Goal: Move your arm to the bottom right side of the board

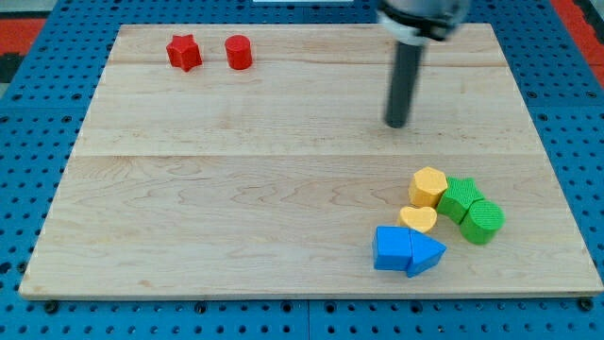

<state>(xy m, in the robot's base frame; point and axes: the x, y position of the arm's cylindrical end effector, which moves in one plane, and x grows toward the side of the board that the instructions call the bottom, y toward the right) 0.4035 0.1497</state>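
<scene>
The board (236,189) is a big, flat piece of light wood. It lies on a blue table (38,57) full of little holes. The board fills most of the view.

My tip (397,124) is the bottom end of a straight dark rod. It holds nothing and touches no block. It sits on the wood in the upper right part of the board, a little to the right of the middle. The bottom right side of the board is lower down from it in the view.

Near that bottom right side there is a bunch of six blocks, well below my tip. The yellow hexagon block (428,186) is at the top of the bunch. The yellow heart block (418,219) is just under it. To the right of the yellow hexagon is a green star block (460,197), and a green round block (484,221) sits touching it on its lower right. At the bottom of the bunch are two blue blocks, side by side and touching: a blue square block (391,248) on the left and a blue triangle block (426,253) on the right.

Far away, near the top left of the board, are two red blocks. The red star block (184,52) is on the left. The red round block (238,52) is just beside it on the right, not touching.
</scene>
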